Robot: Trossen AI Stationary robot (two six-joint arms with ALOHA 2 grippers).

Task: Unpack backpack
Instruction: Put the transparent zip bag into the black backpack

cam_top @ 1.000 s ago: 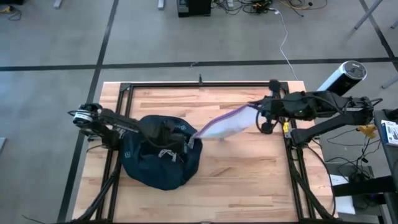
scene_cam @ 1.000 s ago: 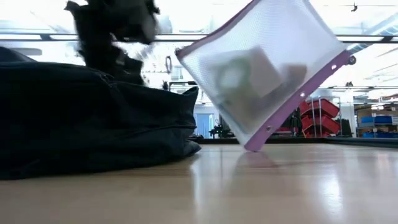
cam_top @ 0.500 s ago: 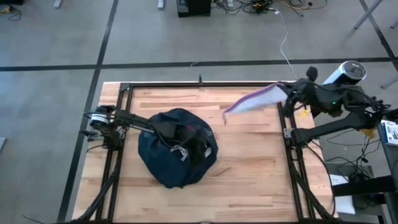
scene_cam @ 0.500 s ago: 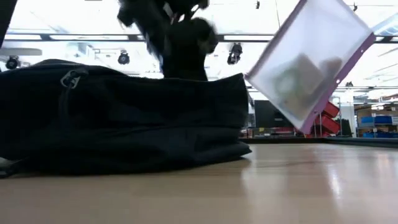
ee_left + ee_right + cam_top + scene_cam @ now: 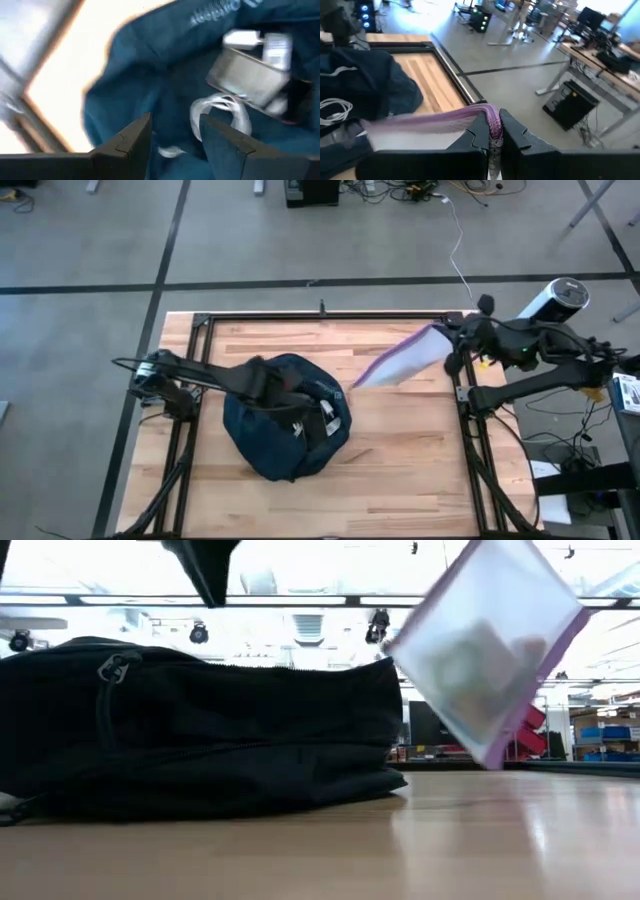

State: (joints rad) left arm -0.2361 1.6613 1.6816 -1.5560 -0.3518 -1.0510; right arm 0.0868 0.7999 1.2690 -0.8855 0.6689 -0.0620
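Observation:
The dark navy backpack (image 5: 285,435) lies on its side on the wooden table, left of centre; it also shows in the low view (image 5: 200,730). My left gripper (image 5: 300,402) is open just over the backpack's open top (image 5: 175,125), touching nothing that I can see. Inside lie a white cable (image 5: 222,107) and a grey box (image 5: 250,77). My right gripper (image 5: 447,345) is at the far right, shut on a clear purple-edged zip pouch (image 5: 395,362), which hangs in the air (image 5: 485,650). My right gripper pinches the pouch's purple edge (image 5: 492,117) between its two fingers (image 5: 475,137), at the pouch's end nearest the table's right edge. The fingers come level from the table's right. The pouch is lifted clear, tilted, stretching from the fingers toward the backpack.
A black metal frame (image 5: 460,395) runs around the table. Bare wood (image 5: 400,470) lies to the right of the backpack and toward the near edge. The room's floor and cables lie beyond the far edge.
My right gripper has carried the pouch up and toward the table's far right corner, away from the backpack, then a little back toward the left. The pouch is now clear of the table. The backpack has slid toward the table's right edge along with my left gripper.

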